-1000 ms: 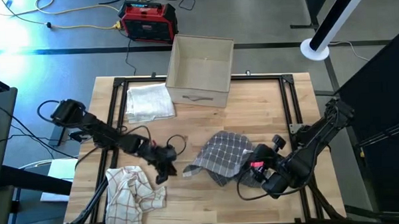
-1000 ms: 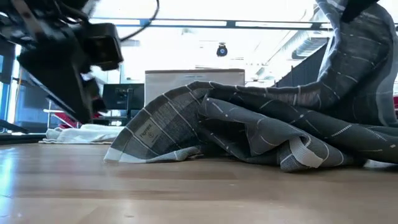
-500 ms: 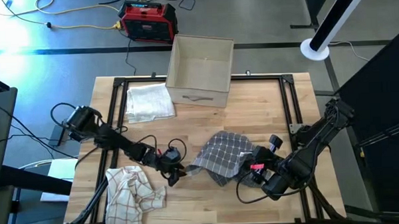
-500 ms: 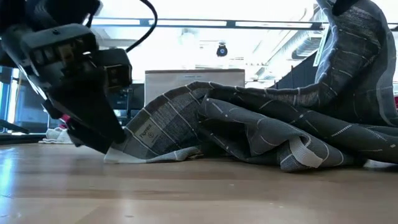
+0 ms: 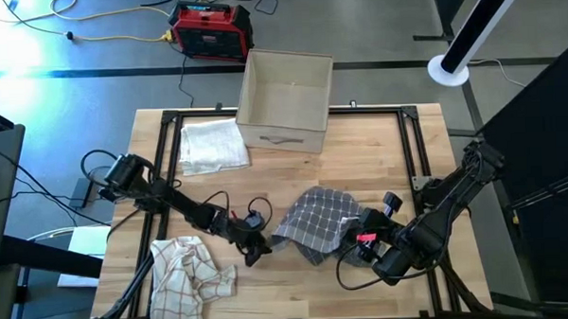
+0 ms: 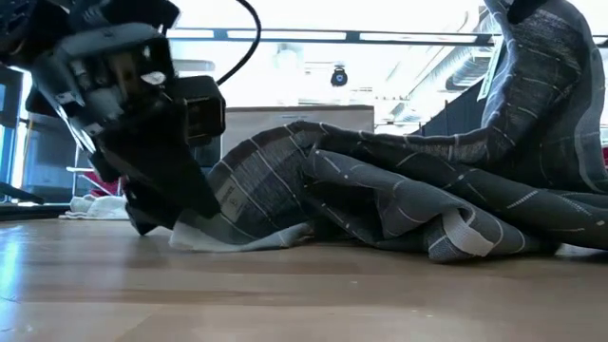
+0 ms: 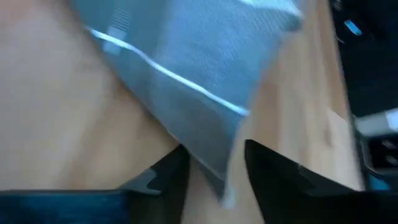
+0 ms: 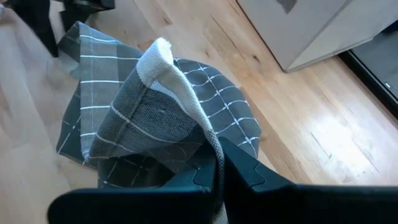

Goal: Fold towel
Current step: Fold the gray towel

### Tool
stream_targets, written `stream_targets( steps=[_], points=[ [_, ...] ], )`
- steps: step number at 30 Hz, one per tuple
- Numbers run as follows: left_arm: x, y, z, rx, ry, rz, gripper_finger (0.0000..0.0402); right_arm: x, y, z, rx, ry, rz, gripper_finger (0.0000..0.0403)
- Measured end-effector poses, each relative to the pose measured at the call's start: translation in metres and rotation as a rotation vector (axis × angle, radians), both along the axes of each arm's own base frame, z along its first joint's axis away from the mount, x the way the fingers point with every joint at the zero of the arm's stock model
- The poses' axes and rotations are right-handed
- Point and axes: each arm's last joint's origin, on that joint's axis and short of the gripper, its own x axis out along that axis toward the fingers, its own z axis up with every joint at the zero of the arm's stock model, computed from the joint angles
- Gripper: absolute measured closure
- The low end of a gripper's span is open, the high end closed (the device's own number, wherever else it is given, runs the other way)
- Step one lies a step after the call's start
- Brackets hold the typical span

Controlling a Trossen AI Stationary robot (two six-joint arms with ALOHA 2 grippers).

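Near the middle of the wooden desk (image 5: 379,156) lies the grey checked towel (image 5: 316,220), crumpled, with one edge lifted at its right side. A small label sits near its low left corner in the low view, but its writing is too small to read. The left tool (image 5: 253,250) is down at that corner; its wrist view shows the cloth edge between two parted fingers (image 7: 280,180), not yet pinched. The right tool (image 5: 363,240) is clamped on a raised fold of the towel, its fingers meeting around the hem in its wrist view. From above, a white cloth (image 5: 211,145) lies by a cardboard box (image 5: 284,101) at the desk's far edge, a red-checked cloth (image 5: 188,272) sits at the near left, and a red case (image 5: 210,29) stands on the grey floor beyond. Only the low view shows ceiling lights.
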Motion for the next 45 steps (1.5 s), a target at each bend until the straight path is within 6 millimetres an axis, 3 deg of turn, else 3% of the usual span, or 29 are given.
stream_targets(
  steps=[5,12,19,27,32,38,45],
  points=[
    [0.001,-0.001,-0.001,0.03,0.034,-0.063,0.0387,0.0,0.0,0.0,-0.003,-0.005,0.001,0.0403],
    [-0.002,0.009,0.008,0.061,0.047,-0.079,0.0399,0.0,0.002,0.0,-0.005,-0.02,0.005,0.0403],
    [-0.03,0.037,0.076,0.276,-0.01,0.03,0.0401,-0.005,0.01,0.021,-0.049,-0.109,0.044,0.0403],
    [-0.091,0.07,0.173,0.531,-0.398,0.296,0.0401,-0.009,0.016,0.067,-0.238,-0.303,0.135,0.0403],
    [-0.126,0.083,0.204,0.602,-0.551,0.376,0.0401,-0.01,0.014,0.084,-0.303,-0.3,0.174,0.0403],
    [-0.142,0.088,0.197,0.594,-0.468,0.364,0.0401,-0.02,0.013,0.072,-0.084,-0.2,0.081,0.0403],
    [-0.128,0.081,0.15,0.496,-0.187,0.26,0.0401,-0.038,0.04,0.008,0.123,-0.149,0.038,0.0403]
  ],
)
